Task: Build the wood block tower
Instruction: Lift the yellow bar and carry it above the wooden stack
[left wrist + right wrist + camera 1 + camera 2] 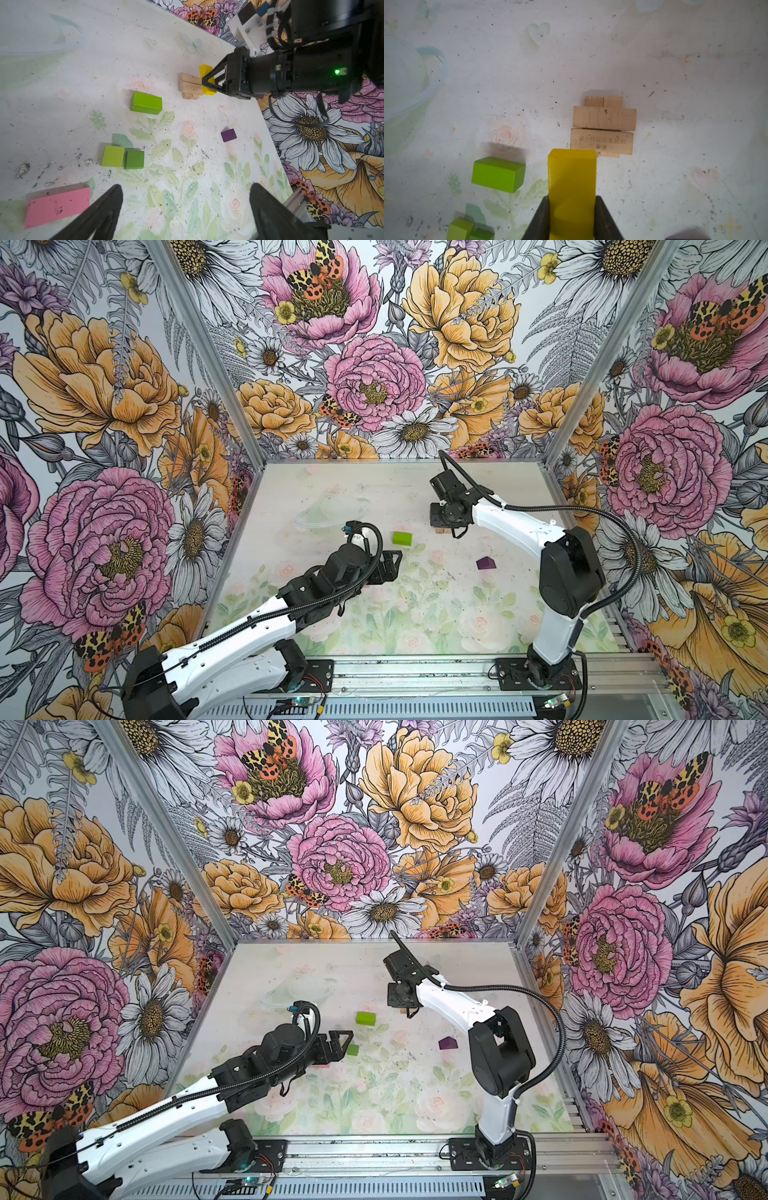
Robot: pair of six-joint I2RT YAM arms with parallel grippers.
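Cubes (134,159), two green; tan oblongs (604,117), four; yellow oblong (572,178) in right fingers' (538,220) grip; left fingers (104,212) apart.

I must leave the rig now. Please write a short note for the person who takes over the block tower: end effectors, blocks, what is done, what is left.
Left end effector: open, empty, over the table near the pink oblong.
Right end effector: shut on the yellow oblong, close to the tan stack, not yet released.
Done: four tan oblongs stacked in two crossed layers.
Loose on the table: lime brick, light green cube touching the darker green cube, purple piece, pink oblong.
Left: probably place the yellow oblong on the stack, then add the rest.
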